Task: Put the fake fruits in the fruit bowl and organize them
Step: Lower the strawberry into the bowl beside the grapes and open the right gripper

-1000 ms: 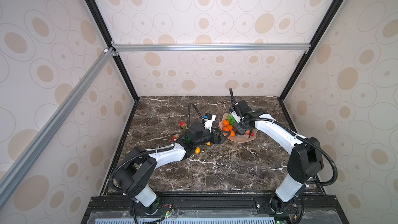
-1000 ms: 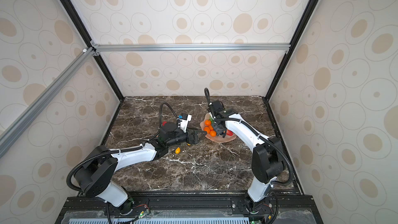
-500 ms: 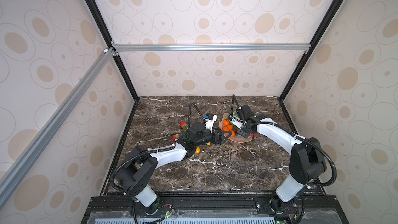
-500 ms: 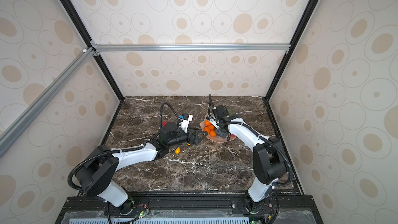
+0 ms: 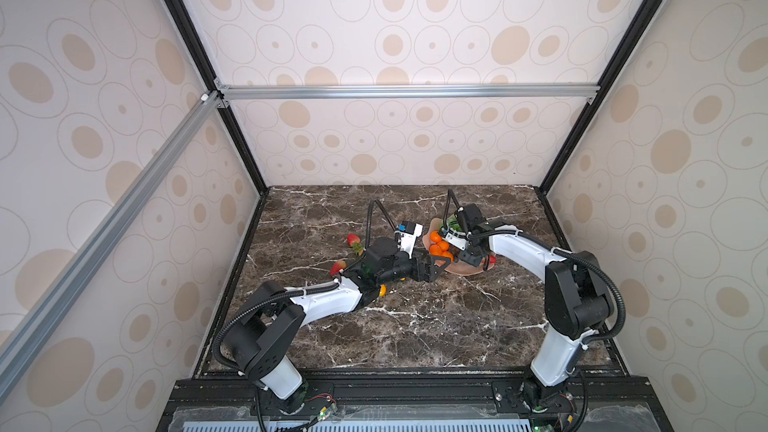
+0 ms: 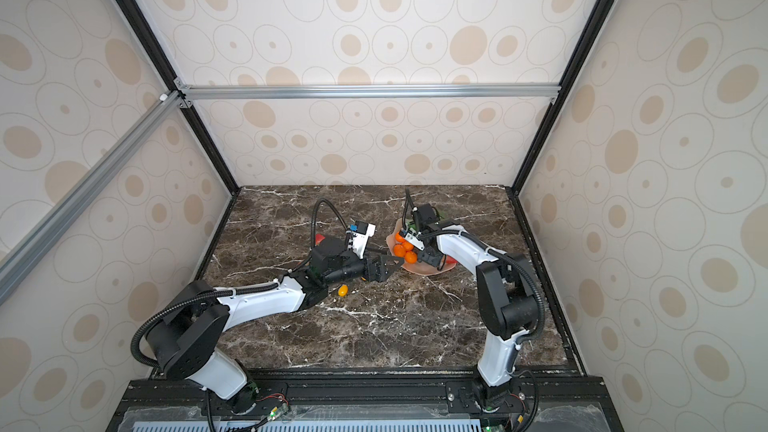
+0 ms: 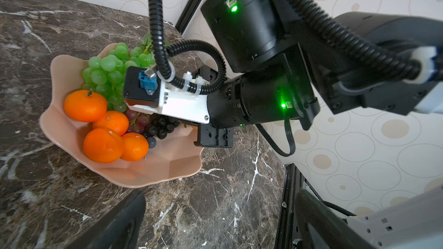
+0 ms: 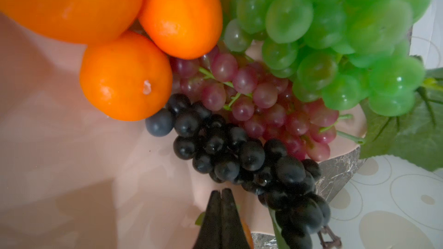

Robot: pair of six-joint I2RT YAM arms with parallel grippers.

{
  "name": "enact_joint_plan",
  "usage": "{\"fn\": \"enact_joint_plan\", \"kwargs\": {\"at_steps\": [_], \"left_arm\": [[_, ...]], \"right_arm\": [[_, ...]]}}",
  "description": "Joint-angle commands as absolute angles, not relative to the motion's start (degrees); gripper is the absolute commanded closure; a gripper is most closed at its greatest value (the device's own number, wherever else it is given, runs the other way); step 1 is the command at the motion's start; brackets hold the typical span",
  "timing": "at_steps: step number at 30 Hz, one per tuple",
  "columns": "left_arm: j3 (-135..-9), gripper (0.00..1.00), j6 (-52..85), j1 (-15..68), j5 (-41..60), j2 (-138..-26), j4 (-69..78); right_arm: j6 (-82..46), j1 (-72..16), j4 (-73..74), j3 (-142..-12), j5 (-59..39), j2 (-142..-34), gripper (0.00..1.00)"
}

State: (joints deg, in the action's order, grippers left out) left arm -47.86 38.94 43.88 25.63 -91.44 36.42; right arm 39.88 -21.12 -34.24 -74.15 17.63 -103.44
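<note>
Right claw (image 8: pixel 221 211) pressed together inside the shallow pink wavy-rimmed bowl (image 7: pixel 167 168), black plastic grapes (image 8: pixel 251 159) just beside its tips; left claw (image 5: pixel 436 264) spread apart at the rim. We judge the claws could collide, tipping the bowl.

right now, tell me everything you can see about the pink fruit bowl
The fruit bowl is a shallow pale pink dish with a wavy, petal-like faceted rim, smooth like plastic. It sits upright on the dark marble table. Four tangerines fill one side; green grapes, red-purple grapes and black grapes lie beside them. A wide part of its floor is bare.
</note>
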Motion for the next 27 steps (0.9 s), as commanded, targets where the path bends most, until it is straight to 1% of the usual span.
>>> {"fn": "enact_joint_plan", "kwargs": {"at_steps": [1,6,13,16,21,22,23,24,26,27], "left_arm": [[-49.0,0.02,38.3,44.5,25.8,-91.0,37.7],[-48.7,0.02,38.6,44.5,25.5,-91.1,37.9],[-48.8,0.02,38.7,44.5,25.4,-91.3,38.2],[-48.6,0.02,38.8,44.5,25.2,-91.1,38.3],[-48.3,0.02,38.9,44.5,25.0,-90.4,38.2],[-48.3,0.02,38.8,44.5,24.9,-90.2,38.1],[-48.3,0.02,38.8,44.5,24.7,-90.0,37.9],[-48.3,0.02,38.5,44.5,24.5,-89.8,37.6],[-48.4,0.02,38.3,44.5,24.1,-89.5,37.1],[-48.3,0.02,38.2,44.5,24.1,-89.3,37.0]], "right_arm": [[42.2,-20.7,-34.0,-75.8,17.8,-104.5,0.97],[42.0,-20.6,-34.5,-75.6,16.7,-104.9,0.89],[41.1,-20.6,-34.3,-75.2,15.7,-104.5,0.72],[40.5,-20.6,-34.5,-75.4,14.6,-103.8,0.69],[38.4,-20.6,-35.8,-76.0,11.9,-101.6,0.58],[37.8,-20.6,-35.9,-76.0,11.3,-101.1,0.58],[37.1,-20.7,-36.0,-76.2,10.6,-100.3,0.52],[36.6,-20.7,-36.1,-76.0,9.9,-99.6,0.49],[35.8,-20.6,-36.4,-75.8,8.9,-98.7,0.45],[35.2,-20.6,-36.6,-75.8,8.6,-98.4,0.44]]}}
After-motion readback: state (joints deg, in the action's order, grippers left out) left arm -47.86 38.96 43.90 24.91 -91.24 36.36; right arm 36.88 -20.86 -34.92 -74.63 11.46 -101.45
